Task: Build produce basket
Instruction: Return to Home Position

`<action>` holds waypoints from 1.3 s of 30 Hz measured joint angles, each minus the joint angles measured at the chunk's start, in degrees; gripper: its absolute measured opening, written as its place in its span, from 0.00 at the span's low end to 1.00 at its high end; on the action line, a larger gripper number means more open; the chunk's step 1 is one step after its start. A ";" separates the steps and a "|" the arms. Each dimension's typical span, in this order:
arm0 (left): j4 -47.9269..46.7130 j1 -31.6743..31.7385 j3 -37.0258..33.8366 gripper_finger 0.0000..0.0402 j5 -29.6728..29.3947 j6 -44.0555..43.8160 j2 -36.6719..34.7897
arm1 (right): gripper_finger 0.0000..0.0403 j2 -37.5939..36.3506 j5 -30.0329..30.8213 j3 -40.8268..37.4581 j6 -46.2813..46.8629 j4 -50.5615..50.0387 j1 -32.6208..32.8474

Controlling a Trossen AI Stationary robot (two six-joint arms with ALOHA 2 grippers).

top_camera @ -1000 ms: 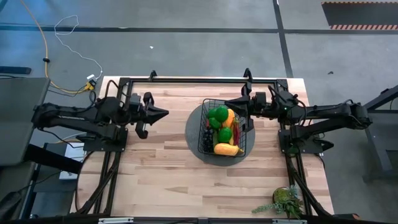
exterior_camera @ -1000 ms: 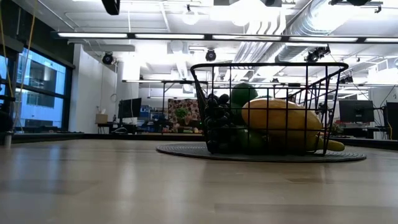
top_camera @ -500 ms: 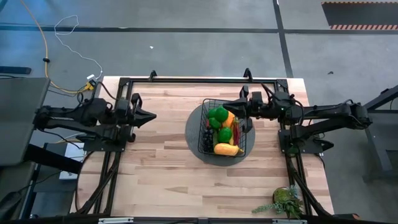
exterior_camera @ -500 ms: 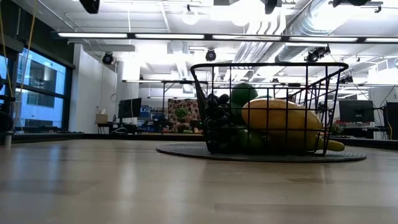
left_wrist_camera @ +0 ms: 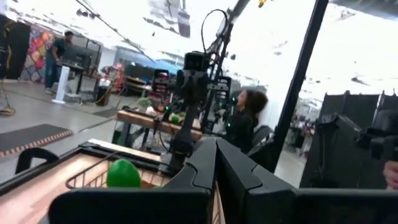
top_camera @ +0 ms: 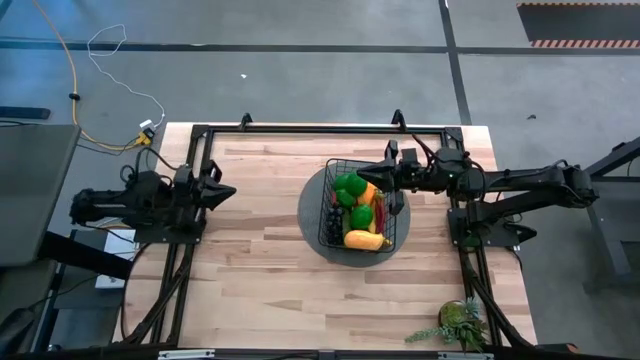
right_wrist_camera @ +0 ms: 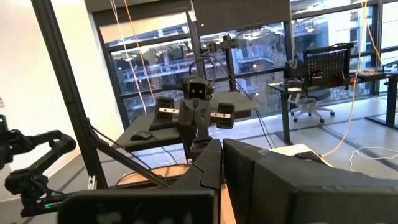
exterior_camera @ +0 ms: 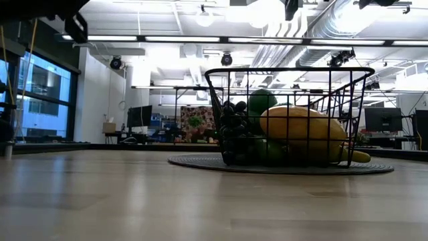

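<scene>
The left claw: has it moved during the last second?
Yes. In the high view the left claw has drawn back from the basket toward the left edge of the table, widening the stretch of bare wood between them.

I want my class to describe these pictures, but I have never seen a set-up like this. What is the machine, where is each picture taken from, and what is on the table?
It is a robot with two dark arms at a wooden table; each ends in two fingers. One picture looks straight down, one looks level across the tabletop, two come from cameras on the wrists. The left gripper sits near the table's left edge; the right gripper hangs over the basket. Both have fingers shut and hold nothing. The black wire basket stands on a round grey mat mid-table, filled with toy produce: green fruits, a yellow one, dark grapes. A leafy plant stands at one corner.
</scene>
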 joint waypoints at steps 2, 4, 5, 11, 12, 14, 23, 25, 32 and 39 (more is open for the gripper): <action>-0.84 0.24 -1.84 0.00 -0.05 -1.02 -3.59 | 0.00 0.00 0.00 0.00 0.05 0.02 0.00; -0.40 0.22 -3.84 0.00 -0.45 -2.28 -5.33 | 0.00 -0.01 -0.04 0.00 1.08 -0.02 0.00; -0.35 0.22 -4.47 0.00 -0.50 -2.80 -5.21 | 0.00 0.00 -0.04 0.03 1.66 -0.21 0.00; 1.83 0.22 -8.40 0.00 -0.39 -3.71 -5.25 | 0.00 0.00 -0.09 0.04 6.07 -2.39 0.00; 3.59 0.22 -9.16 0.00 -0.19 -3.77 -5.17 | 0.00 0.00 -0.09 0.06 6.42 -2.55 0.00; 5.43 0.22 -10.95 0.00 -0.46 -4.56 -5.32 | 0.00 -0.02 -0.10 0.04 6.49 -3.09 0.00; 3.84 0.22 -12.79 0.00 -2.12 -4.23 -5.28 | 0.00 -0.02 -0.11 0.04 6.38 -3.78 0.00; 3.72 0.22 -12.79 0.00 -1.53 -4.22 -5.28 | 0.00 0.00 -0.11 0.04 6.47 -3.93 0.00; -1.65 0.22 -12.79 0.00 -1.54 -3.13 -5.26 | 0.00 -0.02 -2.17 0.04 6.49 -4.28 0.00; -2.99 0.22 -12.79 0.00 -1.71 -2.72 -5.26 | 0.00 -3.92 -3.83 -1.53 6.22 -8.19 -0.14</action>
